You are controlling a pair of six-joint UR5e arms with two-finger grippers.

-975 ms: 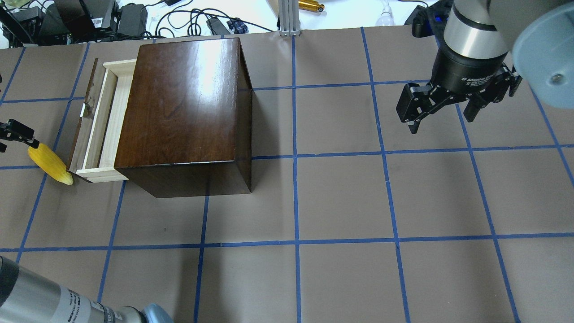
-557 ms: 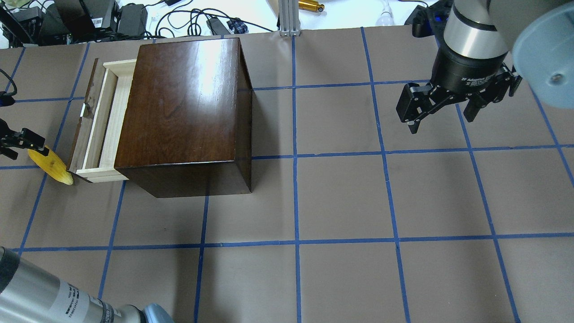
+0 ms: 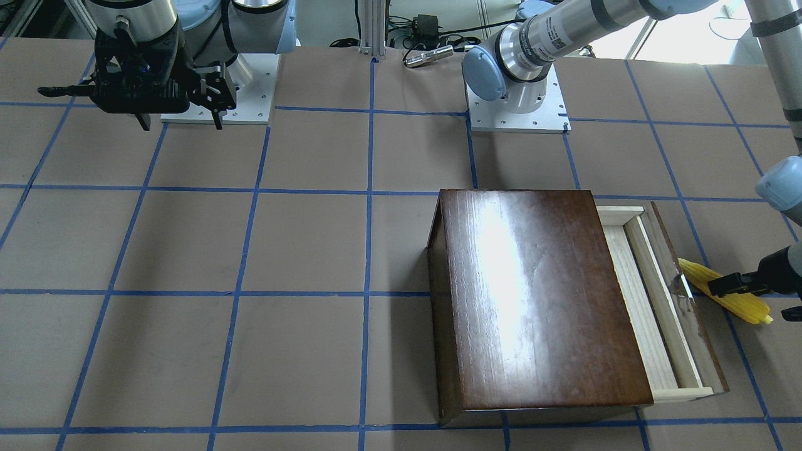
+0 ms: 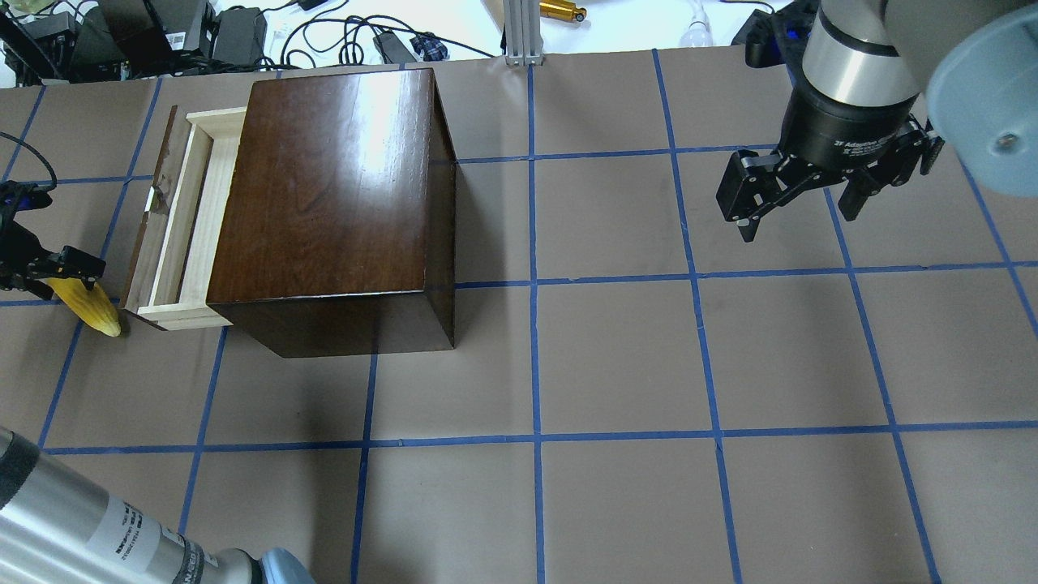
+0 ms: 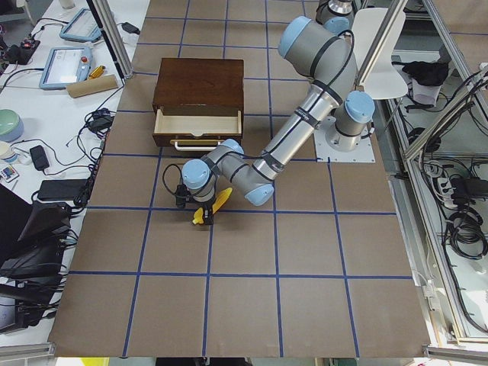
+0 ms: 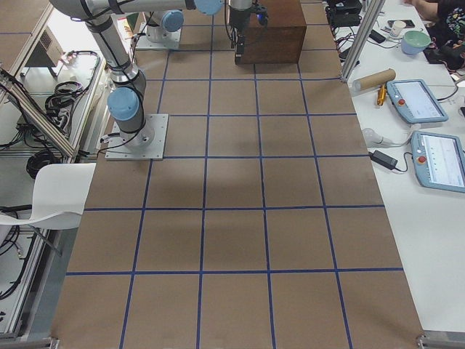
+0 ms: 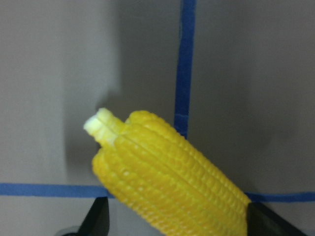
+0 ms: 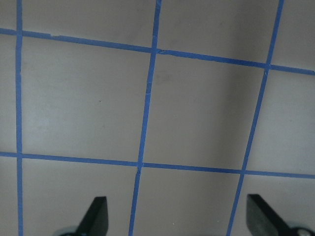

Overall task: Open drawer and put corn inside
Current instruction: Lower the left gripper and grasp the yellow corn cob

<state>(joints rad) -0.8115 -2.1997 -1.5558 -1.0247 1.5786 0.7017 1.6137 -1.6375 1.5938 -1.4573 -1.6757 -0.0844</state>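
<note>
The dark-brown box stands left of the table's middle. Its pale-wood drawer is pulled partly out to the left, and what shows of the tray is empty. The yellow corn lies on the table just outside the drawer's dark front panel. My left gripper is open, low over the cob. In the left wrist view the corn lies between the two fingers. My right gripper is open and empty, high over the far right of the table.
An aluminium post and cables and electronics lie beyond the table's far edge. The arm bases stand on the robot's side. A silver handle sticks out of the drawer front.
My left gripper has moved toward the drawer end of the corn and come down over the cob. The cob has shifted slightly. The right arm, box and drawer have not moved.
</note>
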